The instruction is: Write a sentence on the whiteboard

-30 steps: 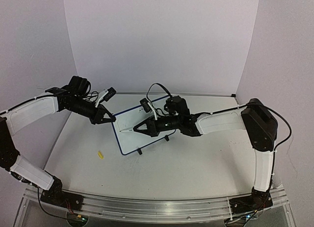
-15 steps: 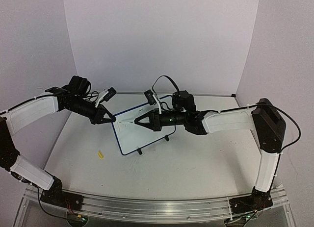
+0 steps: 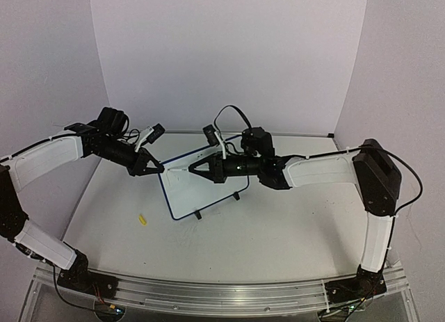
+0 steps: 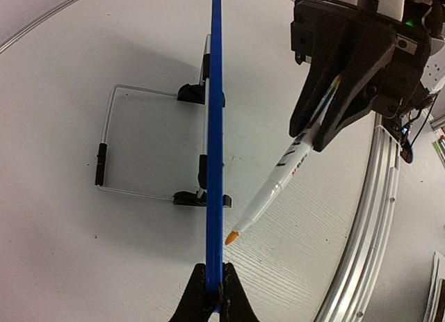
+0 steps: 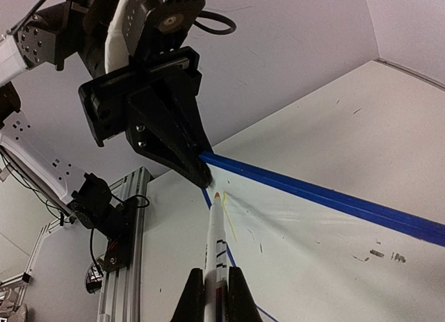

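The left hand [image 3: 160, 170] pinches the whiteboard [image 3: 192, 197] at a corner, steadying it on the worktop [image 3: 278, 224]. The right hand [image 3: 195, 167], clamped on a marker [image 4: 279, 188], poises its tip to write.

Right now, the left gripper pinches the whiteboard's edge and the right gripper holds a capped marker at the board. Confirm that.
Not quite: the marker is uncapped, its orange tip bare in the left wrist view. The rest stands: the left gripper pinches the edge of the whiteboard and the right gripper holds the marker at the board.
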Motion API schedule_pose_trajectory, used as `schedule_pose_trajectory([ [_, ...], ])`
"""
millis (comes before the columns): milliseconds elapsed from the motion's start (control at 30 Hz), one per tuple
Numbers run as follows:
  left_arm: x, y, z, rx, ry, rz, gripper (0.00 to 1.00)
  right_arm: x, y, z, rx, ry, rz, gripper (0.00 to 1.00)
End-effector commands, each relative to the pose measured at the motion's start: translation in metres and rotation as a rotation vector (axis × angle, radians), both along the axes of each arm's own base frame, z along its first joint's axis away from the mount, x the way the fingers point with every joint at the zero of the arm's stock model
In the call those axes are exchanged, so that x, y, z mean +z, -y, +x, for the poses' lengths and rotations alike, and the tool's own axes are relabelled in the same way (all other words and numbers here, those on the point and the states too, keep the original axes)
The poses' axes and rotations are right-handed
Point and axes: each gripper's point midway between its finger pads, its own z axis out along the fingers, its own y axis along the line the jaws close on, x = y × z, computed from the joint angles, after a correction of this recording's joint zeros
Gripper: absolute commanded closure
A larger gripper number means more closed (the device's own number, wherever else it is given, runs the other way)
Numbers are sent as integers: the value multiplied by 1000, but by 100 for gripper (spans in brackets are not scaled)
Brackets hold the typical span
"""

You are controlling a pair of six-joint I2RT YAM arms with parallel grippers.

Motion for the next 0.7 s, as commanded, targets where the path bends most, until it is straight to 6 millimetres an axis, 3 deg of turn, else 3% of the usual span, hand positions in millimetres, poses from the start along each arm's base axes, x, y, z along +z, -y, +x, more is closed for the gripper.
schedule_pose_trajectory([
  [0, 11, 3, 1, -18, 3, -17, 100, 13, -10, 7, -11, 27, 43, 100],
  [667, 12, 3, 0, -16, 6, -17, 100, 9, 15, 22, -182, 46, 28, 100],
])
